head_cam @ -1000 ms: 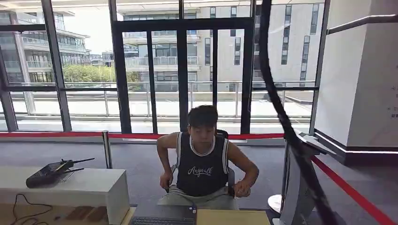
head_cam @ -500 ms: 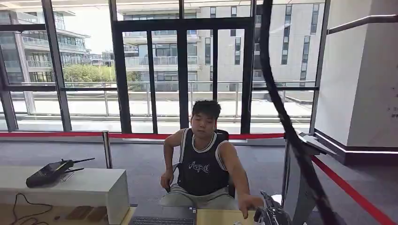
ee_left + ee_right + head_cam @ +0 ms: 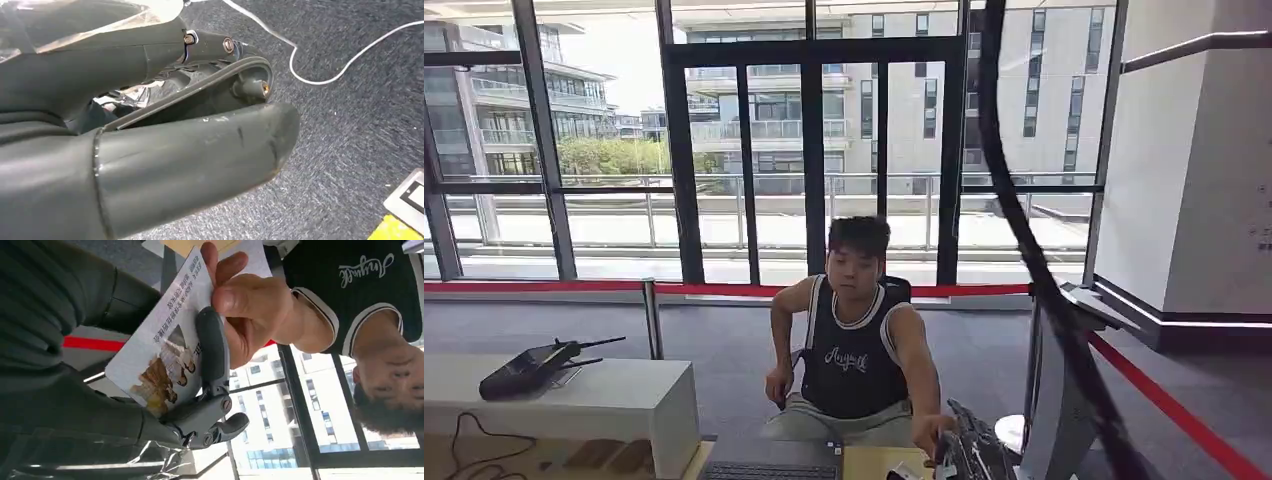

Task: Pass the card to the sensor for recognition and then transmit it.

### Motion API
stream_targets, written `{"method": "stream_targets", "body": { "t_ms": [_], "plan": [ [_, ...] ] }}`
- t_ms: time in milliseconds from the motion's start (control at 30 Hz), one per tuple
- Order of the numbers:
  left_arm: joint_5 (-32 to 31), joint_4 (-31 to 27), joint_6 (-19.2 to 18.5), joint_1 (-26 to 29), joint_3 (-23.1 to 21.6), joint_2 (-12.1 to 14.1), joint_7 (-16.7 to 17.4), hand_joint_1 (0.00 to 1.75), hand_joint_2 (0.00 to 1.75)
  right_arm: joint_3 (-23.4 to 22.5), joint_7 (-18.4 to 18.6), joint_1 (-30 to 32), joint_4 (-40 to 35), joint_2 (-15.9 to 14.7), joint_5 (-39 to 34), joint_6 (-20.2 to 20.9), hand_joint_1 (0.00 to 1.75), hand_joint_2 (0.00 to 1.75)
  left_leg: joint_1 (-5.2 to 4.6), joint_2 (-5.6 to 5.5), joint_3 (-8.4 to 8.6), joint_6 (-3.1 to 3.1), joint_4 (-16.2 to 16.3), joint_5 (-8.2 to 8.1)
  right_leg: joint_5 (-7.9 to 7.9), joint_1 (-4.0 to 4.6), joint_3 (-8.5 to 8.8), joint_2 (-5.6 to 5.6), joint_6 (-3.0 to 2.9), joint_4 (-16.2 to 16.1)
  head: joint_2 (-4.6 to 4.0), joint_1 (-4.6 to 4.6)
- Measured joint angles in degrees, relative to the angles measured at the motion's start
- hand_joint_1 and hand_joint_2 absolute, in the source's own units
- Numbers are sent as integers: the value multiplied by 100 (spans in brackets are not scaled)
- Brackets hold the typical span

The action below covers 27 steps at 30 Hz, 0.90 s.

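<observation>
In the right wrist view the card [image 3: 160, 347] is white with printed text and a small picture. My right hand [image 3: 200, 390] pinches it between the thick thumb and a dark finger [image 3: 212, 352] that lies across its face. A person's hand [image 3: 250, 305] grips the card's far end. From the head, my right hand [image 3: 972, 455] is at the bottom edge, touching the outstretched hand [image 3: 929, 440] of the seated person [image 3: 854, 360]. My left hand [image 3: 165, 150] hangs over grey carpet and holds nothing.
A white counter [image 3: 604, 400] at the left carries a black device [image 3: 529, 370]. A keyboard [image 3: 769, 470] and a wooden desk [image 3: 874, 463] lie at the bottom edge. A grey stand [image 3: 1064, 390] and red barrier belt [image 3: 1164, 405] are at the right. A white cable [image 3: 325, 65] lies on the carpet.
The person sat up and reached an arm forward to the desk. My right hand rose into the head view and shifted a little left, meeting the person's hand.
</observation>
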Motion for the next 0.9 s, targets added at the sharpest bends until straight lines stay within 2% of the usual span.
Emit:
{"method": "stream_targets", "body": {
  "t_ms": [133, 167, 500, 567, 633, 667, 733, 900],
  "plan": [
    [44, 17, 9, 19, 0, 15, -11, 0, 0, 48, -15, -15, 145, 53, -50, -20, 0, 175, 0, 1, 0, 0, 0, 0, 0, 0, 0, 0, 0, -1, 0, 0],
    [55, 20, 11, 26, 0, 20, -13, 0, 0, 57, -15, -22, 184, 66, -66, -35, 0, 0, 0, 1, 0, 0, 0, 0, 0, 0, 0, 0, 0, -1, 0, 0],
    [173, 31, 31, 128, 11, 79, -28, 0, 0, 105, -123, -45, 446, 144, -260, -170, 0, 0, 0, 1, 1, 0, 0, 0, 0, 0, -1, 0, 0, 0, 0, 0],
    [199, 31, 61, 159, 24, 83, -28, 0, 0, 101, -219, -35, 444, 140, -457, -116, 0, 0, 0, 1, 1, 0, 0, 0, 0, 0, -1, 0, 0, -1, 0, 0],
    [227, 33, 96, 190, 33, 94, -24, 0, 0, 79, -396, 3, 392, 138, -814, 120, 0, 0, 0, 1, 1, 0, 0, 0, 0, 1, -1, 0, 0, -1, 0, 0],
    [240, 37, 118, 202, 35, 96, -15, 0, 0, 61, -485, 42, 337, 138, -1009, 231, 0, 175, 0, 1, 1, 0, 0, 0, 0, 1, -2, 0, 0, -1, 0, 0],
    [256, 46, 142, 224, 37, 114, 6, 0, 0, 31, -616, 153, 191, 136, -1357, 432, 0, 175, 1, 1, 1, 0, 0, 0, 0, 1, -2, 0, 0, -1, 0, 0],
    [308, 52, 223, 316, 70, 144, 9, 0, 0, 37, -630, 725, -537, 11, -1989, 955, 0, 175, 4, 1, 3, 0, 0, 0, -1, 3, -2, 0, -1, -3, 0, 0]
  ]
}}
